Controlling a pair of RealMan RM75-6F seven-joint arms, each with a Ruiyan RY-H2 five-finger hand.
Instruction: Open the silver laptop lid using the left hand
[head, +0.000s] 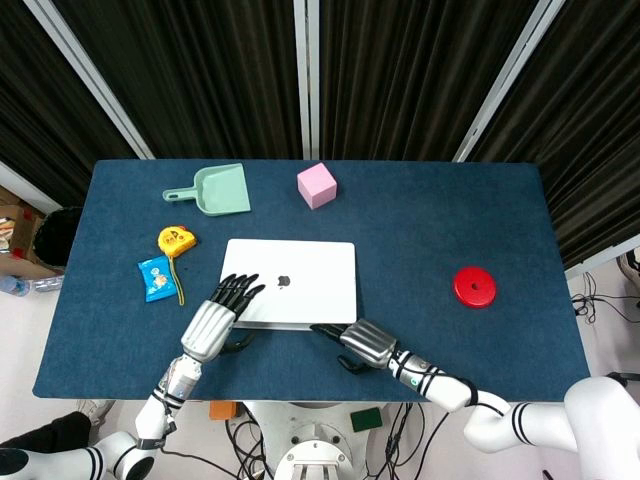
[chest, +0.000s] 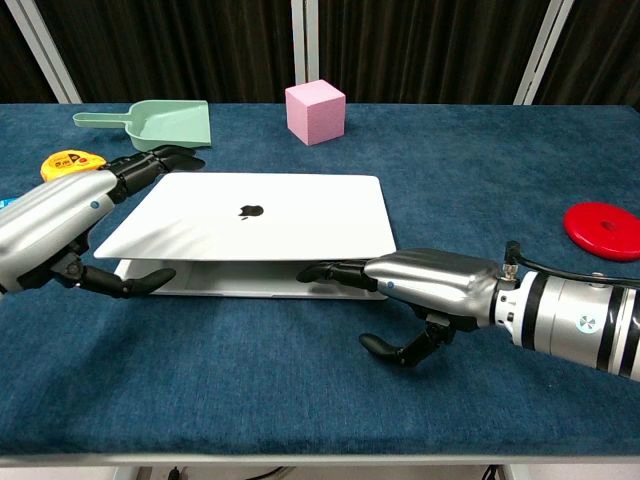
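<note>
**Q:** Silver aluminium, smooth and matte: where does the laptop lid (chest: 250, 215) stand, and how do you carry the lift on?

**A:** The silver laptop (head: 293, 281) lies near the middle of the bench (head: 450, 340), hinge side away from you. In the chest view the lid is parted from the base by a thin wedge at the near edge. Your left robot hand (chest: 60, 225) grips the lid's near-left corner, fingers laid over the top and thumb hooked under the edge. Judged from that, the opening has begun but is far from done. Raise the corner in an arc about the hinge, not straight up, and keep the thumb well under: the metal is slick and the edge thin, so a shallow purchase may slip.

**Q:** What does the right robot hand (chest: 425, 285) do?

**A:** It holds up the lid's front edge. Its straight fingers reach into the gap, under that edge, the thumb curled below over the cloth. Whether they also touch the base, you cannot tell. Keep them there so the lid does not sink back.

**Q:** What lies around?

**A:** Dark blue felt-like cloth covers the bench and should damp sliding. Well apart from the laptop are a pink cube (head: 316, 185), a pale green plastic dustpan (head: 217, 190), a yellow tape measure (head: 175, 240), a blue snack packet (head: 157, 277), and, to the right, a red disc (head: 474, 287).
</note>
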